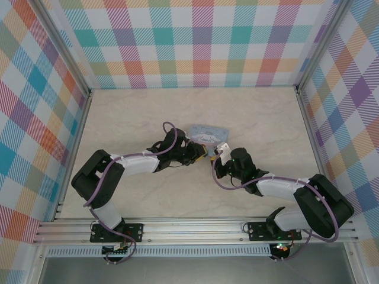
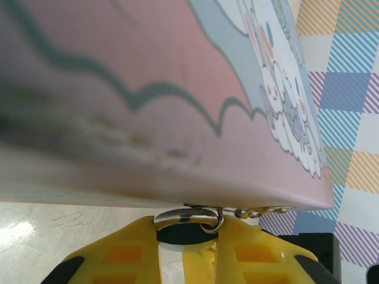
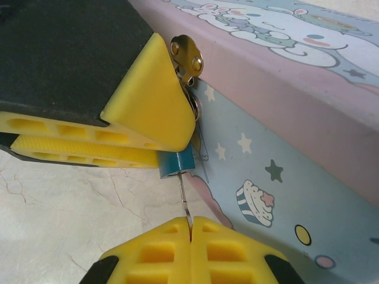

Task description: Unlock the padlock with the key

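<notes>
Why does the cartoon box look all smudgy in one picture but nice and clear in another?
Left wrist view: the tin is very close to the lens, so its left side smears, while a silvery ring glints. Right wrist view: the padlock and key look crisp. Top view: even light, no glare, but everything is tiny.

Padlock is hooked to the tin's clasp; tabletop (image 1: 148, 112) elsewhere free.
</notes>
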Tool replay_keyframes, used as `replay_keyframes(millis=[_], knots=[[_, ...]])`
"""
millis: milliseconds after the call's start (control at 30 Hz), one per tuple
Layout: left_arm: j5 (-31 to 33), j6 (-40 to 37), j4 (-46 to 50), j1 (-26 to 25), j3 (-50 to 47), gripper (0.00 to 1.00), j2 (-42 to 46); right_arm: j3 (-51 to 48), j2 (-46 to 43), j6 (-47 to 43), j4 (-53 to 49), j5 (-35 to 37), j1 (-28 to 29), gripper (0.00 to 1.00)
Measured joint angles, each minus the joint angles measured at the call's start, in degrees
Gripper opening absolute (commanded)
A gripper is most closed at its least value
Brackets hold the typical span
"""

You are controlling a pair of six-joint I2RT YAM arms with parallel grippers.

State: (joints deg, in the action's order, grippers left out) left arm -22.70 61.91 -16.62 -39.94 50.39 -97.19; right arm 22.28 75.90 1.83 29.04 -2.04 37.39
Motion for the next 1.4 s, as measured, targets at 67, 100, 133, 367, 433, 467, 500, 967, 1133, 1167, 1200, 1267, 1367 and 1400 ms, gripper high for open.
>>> replay_keyframes(millis=[67,100,133,367,433,467,500,967,1133,1167,1200,1267,1367,1400], knots=[[-0.04,0.00,0.00,0.00,0.00,0.21,0.00,0.00,0.00,0.00,0.00,-0.13,0.00,0.00],[-0.09,0.00,0.00,0.00,0.00,0.21,0.00,0.00,0.02,0.00,0.02,-0.15,-0.04,0.00],[-0.15,0.00,0.00,0.00,0.00,0.21,0.02,0.00,0.11,0.00,0.04,-0.20,-0.13,0.00],[-0.24,-0.02,0.04,0.50,0.00,0.21,0.09,1.05,2.71,-0.66,1.27,-0.83,-0.22,0.00],[-0.39,-0.28,0.24,0.72,0.00,0.21,0.20,1.33,3.08,-1.07,1.36,-1.05,-0.50,0.00],[-0.39,-0.57,0.46,0.76,0.00,0.21,0.33,1.44,3.10,-1.16,1.38,-1.22,-0.76,0.00],[-0.44,-0.92,0.74,0.83,0.00,0.21,0.55,1.46,3.08,-1.33,1.38,-1.57,-1.05,0.00],[-1.86,-1.97,1.75,1.46,0.07,0.21,1.27,2.91,3.08,-2.51,-0.55,-8.50,-3.32,0.00],[-1.90,-2.45,2.64,1.46,0.44,0.21,1.27,2.91,3.10,-1.62,-0.48,-9.53,-3.58,0.00],[-1.90,-2.78,2.97,1.46,0.55,0.21,1.27,2.91,3.10,-1.33,-0.46,-9.70,-3.63,0.00],[-1.90,-2.93,3.13,1.46,0.66,0.21,1.27,2.91,3.08,-1.11,-0.46,-9.90,-3.63,0.00],[-1.90,-3.04,3.21,1.46,0.66,0.21,1.27,2.91,3.08,-0.79,-0.46,-10.27,-3.65,0.00],[-1.88,-3.02,3.21,1.46,0.66,0.21,1.27,3.02,3.06,-0.31,-0.50,-10.78,-3.72,0.00],[-1.88,-3.02,3.21,1.51,0.68,0.21,1.27,3.08,3.06,-0.07,-0.50,-10.93,-3.76,0.00]])
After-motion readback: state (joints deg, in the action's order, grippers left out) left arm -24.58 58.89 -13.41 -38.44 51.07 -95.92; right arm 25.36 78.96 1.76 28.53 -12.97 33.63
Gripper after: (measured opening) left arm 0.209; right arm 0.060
